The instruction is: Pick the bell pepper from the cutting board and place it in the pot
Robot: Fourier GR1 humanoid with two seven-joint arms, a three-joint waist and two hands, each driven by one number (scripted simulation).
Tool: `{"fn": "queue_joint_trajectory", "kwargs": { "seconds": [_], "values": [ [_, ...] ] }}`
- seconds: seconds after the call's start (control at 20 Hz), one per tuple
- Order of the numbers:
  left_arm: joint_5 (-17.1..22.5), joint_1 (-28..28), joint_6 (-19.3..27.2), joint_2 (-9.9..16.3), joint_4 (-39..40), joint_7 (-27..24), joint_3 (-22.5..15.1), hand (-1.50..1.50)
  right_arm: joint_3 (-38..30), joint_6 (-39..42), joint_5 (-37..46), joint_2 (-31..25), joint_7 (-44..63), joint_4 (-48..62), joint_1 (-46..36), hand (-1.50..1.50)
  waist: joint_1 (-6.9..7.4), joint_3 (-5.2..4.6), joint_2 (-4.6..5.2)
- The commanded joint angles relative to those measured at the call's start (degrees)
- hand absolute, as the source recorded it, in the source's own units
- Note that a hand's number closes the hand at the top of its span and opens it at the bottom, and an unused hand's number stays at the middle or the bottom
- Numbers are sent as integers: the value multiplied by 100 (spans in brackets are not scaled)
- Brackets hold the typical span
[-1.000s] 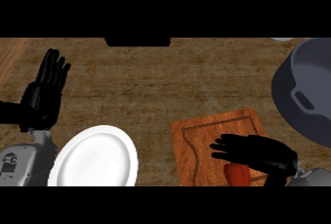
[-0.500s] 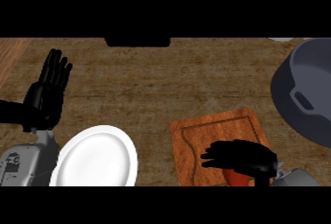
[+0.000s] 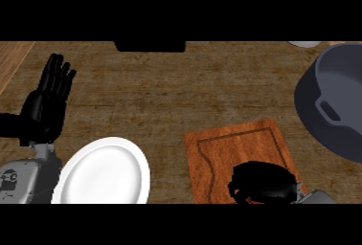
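Your right hand (image 3: 263, 183) sits curled at the near right end of the cutting board (image 3: 237, 158), fingers balled over the spot where the bell pepper should lie. The pepper itself is hidden, so you can't confirm that the fingers have closed on it. The pot (image 3: 332, 103) lies far and to the right of that hand, just beside the board. Your left hand (image 3: 48, 103) rests open, fingers up, at the left of the desk (image 3: 176, 91), beside the white plate (image 3: 105, 172).

Right hand (image 3: 263, 183), fingers curled over the near end of the cutting board (image 3: 233, 153), hiding whatever lies beneath them; the bell pepper cannot be made out. Pot (image 3: 332, 103) cut by the right edge; white plate (image 3: 106, 172) cut at the bottom.
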Motion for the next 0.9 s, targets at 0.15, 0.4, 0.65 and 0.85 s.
{"fn": "queue_joint_trajectory", "kwargs": {
  "seconds": [0.15,0.4,0.65,0.85],
  "values": [
    [-19,-74,-23,78,-172,244,12,0,76,-297,232,488,389,-388,417,150,-16,100,48],
    [-92,-213,32,-48,98,118,-56,0,-1121,-48,-216,808,1310,-400,-92,150,-12,97,66],
    [-59,-222,62,-22,113,10,55,0,-2494,-561,61,1533,3632,233,-488,150,-75,77,196],
    [-85,-204,50,-39,118,11,5,0,-3242,-1106,390,2072,5281,306,-1077,150,78,71,172]
  ]
}}
